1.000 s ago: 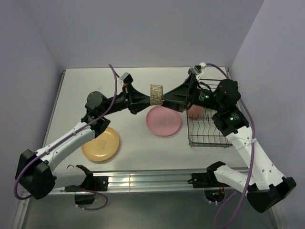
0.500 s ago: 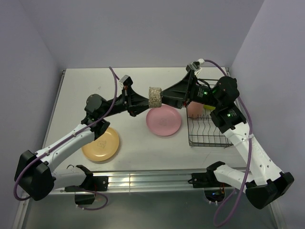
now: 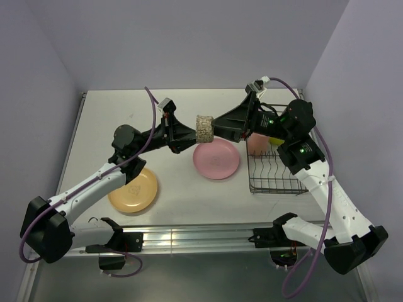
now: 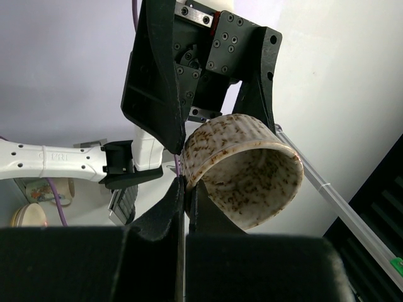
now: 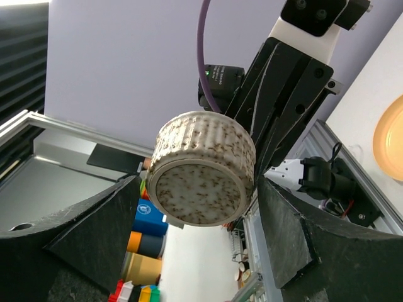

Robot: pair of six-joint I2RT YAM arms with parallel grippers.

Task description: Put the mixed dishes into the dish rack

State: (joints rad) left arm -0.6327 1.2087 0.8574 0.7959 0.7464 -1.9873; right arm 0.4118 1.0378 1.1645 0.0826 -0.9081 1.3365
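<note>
The left tool [image 4: 184, 189] pinches the rim of the small grey-beige cup [image 3: 204, 128], held on its side in the air over the far edge of the pink plate [image 3: 217, 162]. The right tool [image 5: 196, 181] stands spread either side of the cup; contact is unclear. The right arm [image 3: 296, 135] hides the far half of the dish rack [image 3: 272, 179], so only slivers of the salmon tumbler [image 3: 257, 145] and lime-green bowl [image 3: 277, 143] show
</note>
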